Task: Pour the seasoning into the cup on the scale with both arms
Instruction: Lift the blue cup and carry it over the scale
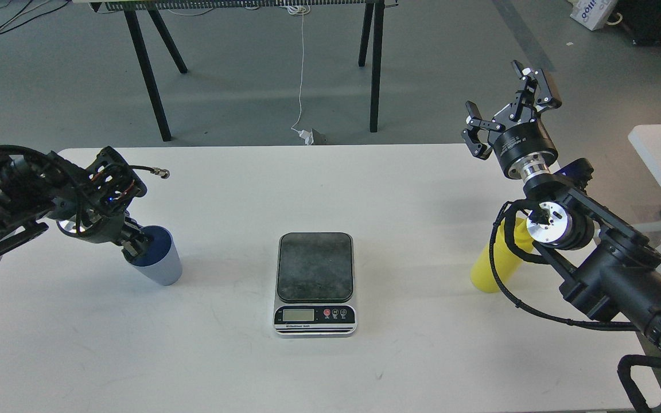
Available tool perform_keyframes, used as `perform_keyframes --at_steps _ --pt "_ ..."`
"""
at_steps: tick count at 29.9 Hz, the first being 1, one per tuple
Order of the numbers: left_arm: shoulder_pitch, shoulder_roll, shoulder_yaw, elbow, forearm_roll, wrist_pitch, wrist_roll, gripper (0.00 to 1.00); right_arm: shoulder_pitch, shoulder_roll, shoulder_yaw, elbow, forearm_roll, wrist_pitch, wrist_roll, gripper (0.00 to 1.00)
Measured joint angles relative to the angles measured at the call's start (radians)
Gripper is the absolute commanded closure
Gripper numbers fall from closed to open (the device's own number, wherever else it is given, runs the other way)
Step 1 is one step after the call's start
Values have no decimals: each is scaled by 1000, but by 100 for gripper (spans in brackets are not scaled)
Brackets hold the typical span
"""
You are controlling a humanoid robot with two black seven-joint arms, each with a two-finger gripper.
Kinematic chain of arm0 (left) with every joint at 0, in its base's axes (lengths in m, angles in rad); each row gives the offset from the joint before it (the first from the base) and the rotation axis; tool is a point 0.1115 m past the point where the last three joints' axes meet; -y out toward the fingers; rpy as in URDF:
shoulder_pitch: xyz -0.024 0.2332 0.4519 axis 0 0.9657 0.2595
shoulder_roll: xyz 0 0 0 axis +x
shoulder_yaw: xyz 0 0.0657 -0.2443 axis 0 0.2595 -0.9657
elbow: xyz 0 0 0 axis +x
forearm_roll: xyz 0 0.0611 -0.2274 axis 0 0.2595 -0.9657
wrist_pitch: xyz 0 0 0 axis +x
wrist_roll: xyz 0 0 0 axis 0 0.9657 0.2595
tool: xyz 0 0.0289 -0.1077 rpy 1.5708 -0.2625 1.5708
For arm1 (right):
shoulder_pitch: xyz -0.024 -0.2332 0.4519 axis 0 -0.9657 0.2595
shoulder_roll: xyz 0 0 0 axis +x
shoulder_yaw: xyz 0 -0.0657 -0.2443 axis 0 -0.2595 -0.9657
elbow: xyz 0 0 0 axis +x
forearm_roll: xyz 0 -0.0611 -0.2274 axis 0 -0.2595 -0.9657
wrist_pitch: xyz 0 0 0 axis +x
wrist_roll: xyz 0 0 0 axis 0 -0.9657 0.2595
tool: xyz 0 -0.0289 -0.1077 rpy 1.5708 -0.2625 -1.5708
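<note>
Nearest to you on the white table (204, 367), in the middle, lies the scale (315, 283), flat and rectangular, with its display and red buttons along the near edge and its dark platform bare. To the left of it and slightly farther, well apart from it, stands the cup (161, 265), light blue-grey outside and dark blue inside, tilted a little with its mouth leaning toward the left. Your left arm (15, 201) comes in from the left edge and bends down to the cup; the left gripper (135, 245) sits right at the cup's rim, with dark fingertips reaching over the left side of the mouth. It looks to be gripping the rim, but the fingers are dark and seen end-on, so you cannot tell how far the jaws are closed. To the right of the scale, also well apart from it, the yellow seasoning (494, 265) stands upright on the table; only its lower body shows, since the right arm (611, 269) and its black cables cross in front of the upper part. Farther away, the right gripper (505, 103) is raised above the far right corner of the table, pointing up and away, with its two fingers spread wide and nothing between them. Beyond the table lies grey floor, with black legs (152, 74) of another table.
</note>
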Motion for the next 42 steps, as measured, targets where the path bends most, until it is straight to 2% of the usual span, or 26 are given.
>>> perform_keyframes --at_steps 7,13,21,33,37,42 --pt "-12 1 4 -2 0 0 0 92 0 0 0 0 0 0 0 1" --pt "-144 -4 -2 -1 0 0 0 92 -2 0 0 -2 0 -1 0 1" --pt "-263 -157 -4 -1 0 0 0 93 11 1 0 -4 0 -5 0 1" --pt "-329 -391 -7 -25 0 0 0 93 18 1 1 -28 -2 -6 0 1" --pt "-335 -422 -3 -50 0 0 0 93 32 -2 1 -33 -2 -6 -4 1" --pt "-336 -412 2 -139 0 0 0 93 52 -7 0 -57 -3 -6 -12 1"
